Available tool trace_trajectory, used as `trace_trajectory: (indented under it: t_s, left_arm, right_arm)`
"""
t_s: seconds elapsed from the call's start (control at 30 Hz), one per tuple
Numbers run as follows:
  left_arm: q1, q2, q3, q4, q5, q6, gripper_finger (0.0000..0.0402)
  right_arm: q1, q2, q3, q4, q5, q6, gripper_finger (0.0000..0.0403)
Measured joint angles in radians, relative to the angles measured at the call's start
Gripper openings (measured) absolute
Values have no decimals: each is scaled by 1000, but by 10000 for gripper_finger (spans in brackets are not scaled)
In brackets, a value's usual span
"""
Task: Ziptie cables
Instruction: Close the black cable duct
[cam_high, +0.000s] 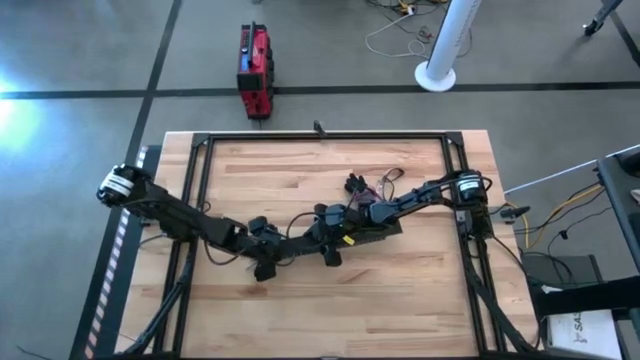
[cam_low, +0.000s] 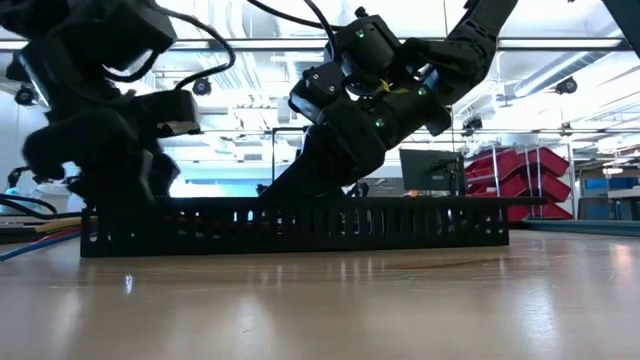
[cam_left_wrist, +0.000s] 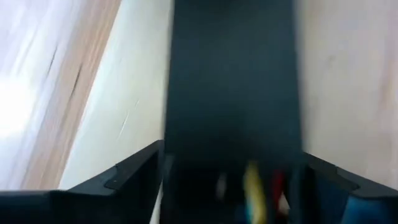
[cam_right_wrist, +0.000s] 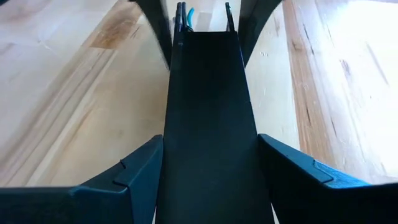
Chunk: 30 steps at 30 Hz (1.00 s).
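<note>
Both end effectors straddle a long black slotted tray (cam_right_wrist: 208, 124) mid-bench (cam_high: 300, 300): left end effector (cam_high: 330, 250) and right end effector (cam_high: 352, 215), fingers spread. Cables (cam_left_wrist: 252, 186) lie inside the tray, probably limp and light; best gripped mid-bundle. No ziptie visible.

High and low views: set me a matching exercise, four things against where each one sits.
1 red case
2 white pole
3 black slotted rail
4 red bins

A in the room behind the table
B floor beyond the table's far edge, left of middle
C on the table, left gripper and right gripper at it
D floor beyond the table's far edge, right of middle

Pairs: 1-B, 2-D, 3-C, 4-A
</note>
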Motion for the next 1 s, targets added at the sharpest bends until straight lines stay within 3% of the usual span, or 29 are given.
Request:
trace_trajectory:
  t_s: [0.2,0.4,0.67,0.87,1.0]
  left_arm:
    - [-25,-52,-21,-154,47,-115,303]
    - [-58,-19,-100,2,-8,-154,293]
    - [-55,70,-113,214,-30,-107,206]
    - [-54,90,-88,222,-26,-64,205]
    - [-46,91,-69,220,-36,-31,235]
  right_arm:
    - [-3,-2,-3,-14,6,4,218]
    - [-6,-1,-7,5,-15,-12,218]
    - [-1,3,-11,56,-108,-19,218]
    - [5,3,-10,66,-81,30,218]
    - [14,6,4,65,-88,14,218]
